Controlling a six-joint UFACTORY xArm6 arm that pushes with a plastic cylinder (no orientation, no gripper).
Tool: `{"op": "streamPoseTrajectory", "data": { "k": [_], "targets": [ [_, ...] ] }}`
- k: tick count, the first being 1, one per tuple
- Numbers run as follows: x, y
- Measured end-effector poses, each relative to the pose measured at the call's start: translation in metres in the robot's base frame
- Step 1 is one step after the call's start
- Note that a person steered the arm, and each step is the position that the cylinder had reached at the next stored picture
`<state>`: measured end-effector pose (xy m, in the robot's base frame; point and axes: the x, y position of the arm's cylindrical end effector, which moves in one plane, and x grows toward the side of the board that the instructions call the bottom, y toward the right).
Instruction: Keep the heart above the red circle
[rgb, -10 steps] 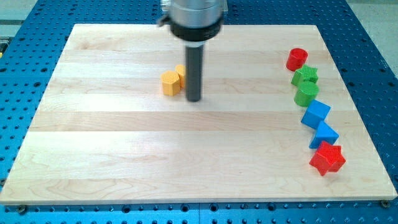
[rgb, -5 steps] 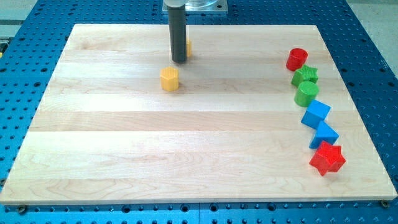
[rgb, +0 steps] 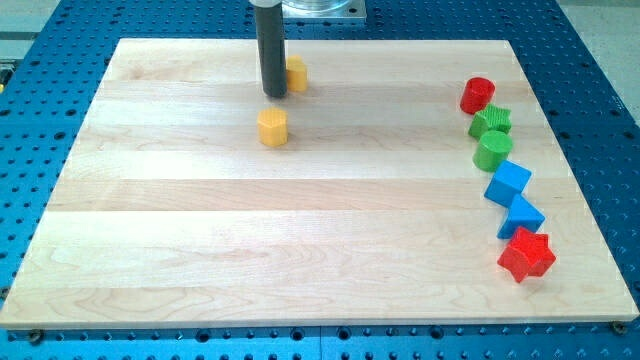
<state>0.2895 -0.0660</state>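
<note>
Well to the view's left of the red circular block (rgb: 477, 95), near the top edge of the pale wooden worktop (rgb: 200, 250): a small yellow block (rgb: 296, 72), shape too small to make out, judged to be the heart. Partly hidden by the straight dark rod, with my tip (rgb: 272, 96) touching or just beside its left flank, probably placed there to shove it rightward toward the red circle. No pincer fitted, so nothing to open or close.

Also left of the red circle and a little lower: a second yellow block, roughly hexagonal (rgb: 272, 128), apart from my tip.

Just below the red circle, strung downward along the right side: two green blocks (rgb: 491, 121) (rgb: 492, 151), two blue blocks (rgb: 508, 183) (rgb: 523, 216), a red star (rgb: 526, 254). Crowded below, but space on the top side for the heart.
</note>
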Motion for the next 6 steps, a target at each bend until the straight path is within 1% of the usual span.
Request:
{"op": "streamPoseTrajectory", "data": {
  "k": [1,2,3,4,5,6],
  "targets": [
    [-0.035,-0.014],
    [-0.027,0.056],
    [-0.017,0.112],
    [-0.014,0.062],
    [0.028,0.059],
    [0.029,0.124]
  ]
}}
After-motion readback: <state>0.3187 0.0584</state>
